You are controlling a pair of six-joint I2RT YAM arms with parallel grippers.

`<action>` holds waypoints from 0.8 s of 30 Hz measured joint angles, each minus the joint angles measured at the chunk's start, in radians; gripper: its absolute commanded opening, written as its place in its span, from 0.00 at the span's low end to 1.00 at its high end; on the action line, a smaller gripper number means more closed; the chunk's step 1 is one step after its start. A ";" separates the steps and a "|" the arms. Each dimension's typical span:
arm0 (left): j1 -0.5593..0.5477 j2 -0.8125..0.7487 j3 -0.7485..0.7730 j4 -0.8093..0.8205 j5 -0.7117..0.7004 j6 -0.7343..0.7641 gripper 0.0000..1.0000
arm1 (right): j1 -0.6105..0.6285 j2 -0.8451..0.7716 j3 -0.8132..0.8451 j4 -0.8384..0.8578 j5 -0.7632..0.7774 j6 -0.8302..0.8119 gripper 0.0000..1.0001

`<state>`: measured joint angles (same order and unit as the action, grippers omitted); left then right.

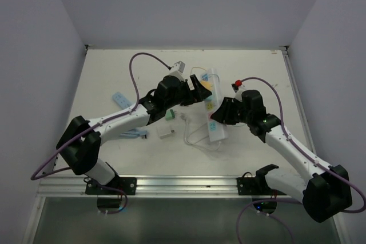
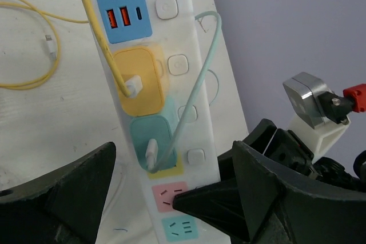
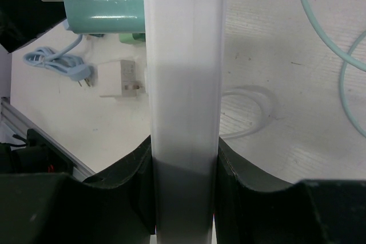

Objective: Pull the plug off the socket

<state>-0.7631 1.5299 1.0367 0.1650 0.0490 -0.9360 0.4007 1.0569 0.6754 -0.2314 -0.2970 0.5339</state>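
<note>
My left claw (image 2: 171,198) gapes wide near the teal plug (image 2: 151,138), frame centre; my right claw (image 3: 184,167) clamps the power strip (image 3: 183,55).

White power strip (image 2: 201,132). Just beyond the black left end effector (image 2: 171,164): teal adapter (image 2: 150,132), then yellow adapter (image 2: 140,81), then blue USB panel (image 2: 123,14) with orange ports. Between its fingers: pink socket face (image 2: 170,194). Yellow cable (image 2: 41,77); mint cable (image 2: 199,78). Off-white tabletop (image 2: 57,130).
</note>
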 measured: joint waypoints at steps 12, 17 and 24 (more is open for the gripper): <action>-0.014 0.085 0.061 -0.026 -0.062 -0.022 0.39 | 0.026 -0.005 0.016 -0.002 0.015 0.004 0.00; -0.019 0.085 0.062 -0.024 -0.079 -0.031 0.08 | 0.027 -0.007 0.016 -0.002 0.026 0.004 0.00; -0.024 0.060 0.038 -0.024 -0.094 -0.039 0.00 | 0.045 -0.020 0.016 -0.022 0.071 0.004 0.00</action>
<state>-0.7868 1.5894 1.0748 0.1410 -0.0452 -0.9745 0.4454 1.0370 0.6918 -0.2535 -0.2260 0.5377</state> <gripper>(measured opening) 0.361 0.379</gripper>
